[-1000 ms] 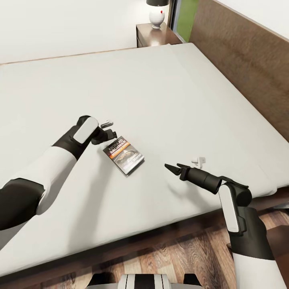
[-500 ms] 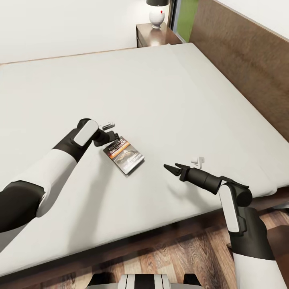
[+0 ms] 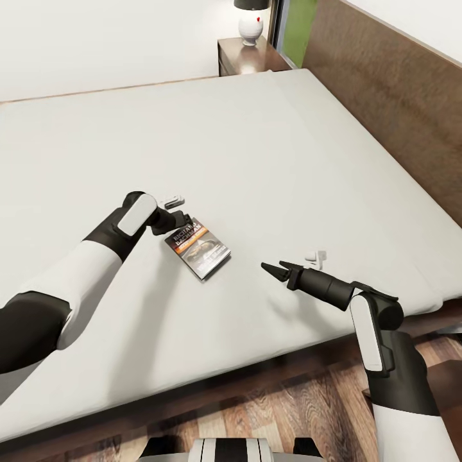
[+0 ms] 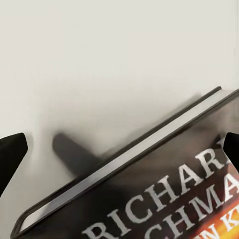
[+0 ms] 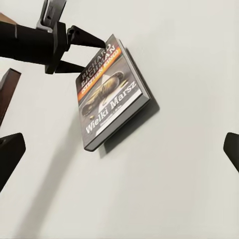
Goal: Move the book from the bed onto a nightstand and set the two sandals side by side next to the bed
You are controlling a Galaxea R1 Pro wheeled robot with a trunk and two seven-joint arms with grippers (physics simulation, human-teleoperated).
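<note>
White arm shells, black joints and forearms, pointed black jaws

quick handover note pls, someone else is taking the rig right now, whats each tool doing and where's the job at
Left tool: open, jaws set at the top edge of the book, one above the cover and one below the edge, not closed on it.
Right tool: open, empty, hovering over the bed to the right of the book.
Book: lying flat on the mattress, cover up.
Nightstand: at the far corner beside the headboard, with a lamp on it.
Done: nothing placed.
Left: grip the book, carry it to the nightstand, then find both sandals and set them side by side next to the bed.
</note>
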